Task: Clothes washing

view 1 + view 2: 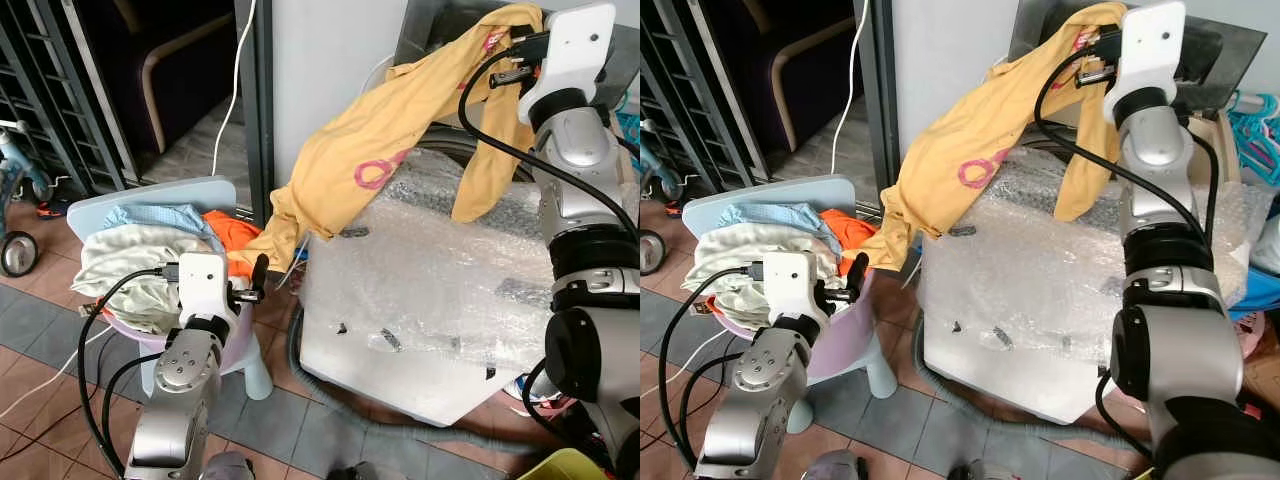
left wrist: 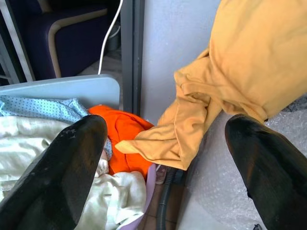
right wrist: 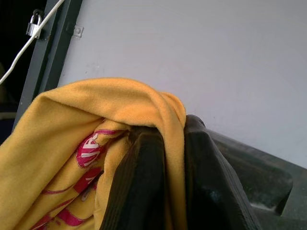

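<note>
One yellow-orange shirt (image 1: 380, 135) with pink print hangs from the right pincer (image 3: 165, 158), which is raised high in front of the pale wall (image 1: 330, 60). In the right wrist view its two black fingers (image 3: 139, 182) are pressed together on a fold of the cloth, so the garment is clamped between them. From there the shirt drapes down and to the robot's left, its lower end (image 2: 168, 139) reaching toward the laundry pile, while one loose part hangs down over the machine.

Below it stands one washing machine (image 1: 420, 290), its top and side wrapped in bubble wrap, with a dark lid (image 1: 1230, 45) tilted open behind the raised arm. One grey corrugated hose (image 1: 340, 405) curves along the tiled floor (image 1: 60, 300) at its base.

To the robot's left is one small pale blue child's chair (image 1: 160, 200) carrying a lilac basin (image 1: 240, 345). On and in it lie three pieces that can be told apart: one cream-white cloth (image 1: 140, 265), one light blue dotted cloth (image 1: 160, 215) and one bright orange garment (image 1: 230, 230).

The left pincer (image 2: 163, 158) hovers low beside this pile, its two black fingers (image 2: 57, 167) spread wide apart with nothing between them. One white cable (image 1: 235, 80) hangs down along the dark door frame.
</note>
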Tool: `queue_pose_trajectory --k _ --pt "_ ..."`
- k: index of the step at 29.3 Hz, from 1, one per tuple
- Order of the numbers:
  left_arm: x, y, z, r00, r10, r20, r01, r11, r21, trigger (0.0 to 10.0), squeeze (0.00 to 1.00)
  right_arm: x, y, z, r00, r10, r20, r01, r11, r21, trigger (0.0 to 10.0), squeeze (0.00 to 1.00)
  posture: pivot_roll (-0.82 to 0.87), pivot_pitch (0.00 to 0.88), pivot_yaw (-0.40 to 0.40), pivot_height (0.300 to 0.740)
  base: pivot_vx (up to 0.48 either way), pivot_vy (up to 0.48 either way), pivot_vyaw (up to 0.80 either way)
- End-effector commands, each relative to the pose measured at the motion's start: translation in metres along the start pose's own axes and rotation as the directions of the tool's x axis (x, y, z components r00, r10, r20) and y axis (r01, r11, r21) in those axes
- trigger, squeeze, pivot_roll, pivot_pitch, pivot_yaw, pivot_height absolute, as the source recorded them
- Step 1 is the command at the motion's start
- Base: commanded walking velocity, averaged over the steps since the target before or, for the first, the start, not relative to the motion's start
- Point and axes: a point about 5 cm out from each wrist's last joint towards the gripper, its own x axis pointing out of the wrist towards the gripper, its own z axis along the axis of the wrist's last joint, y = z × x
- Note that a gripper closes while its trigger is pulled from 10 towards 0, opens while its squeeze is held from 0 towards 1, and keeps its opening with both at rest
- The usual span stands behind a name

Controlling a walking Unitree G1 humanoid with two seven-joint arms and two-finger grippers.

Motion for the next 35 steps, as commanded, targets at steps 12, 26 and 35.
queue_pose_trajectory --k 12,26,35 --pt "0.002 -0.004 0.004 1.000 -0.018 0.020 0.018 1.000 -0.020 10.0 0.00 0.005 -0.010 0.012 0.999 -0.018 0.045 0.018 1.000 0.009 10.0 0.00 0.04 0.000 -0.060 0.740 0.287 0.000 -0.32" --pt "0.001 -0.010 0.002 1.000 -0.028 0.006 0.028 0.999 -0.033 10.0 0.00 0.028 -0.023 0.030 0.984 -0.179 -0.015 0.179 0.975 0.132 10.0 0.00 0.04 0.000 -0.061 0.740 0.167 0.000 -0.80" --pt "-0.001 -0.011 -0.001 1.000 -0.012 -0.004 0.012 0.999 -0.037 10.0 0.00 0.026 -0.004 0.003 0.978 -0.077 -0.195 0.126 0.959 0.254 10.0 0.00 0.05 0.004 -0.079 0.740 0.000 0.000 -0.52"
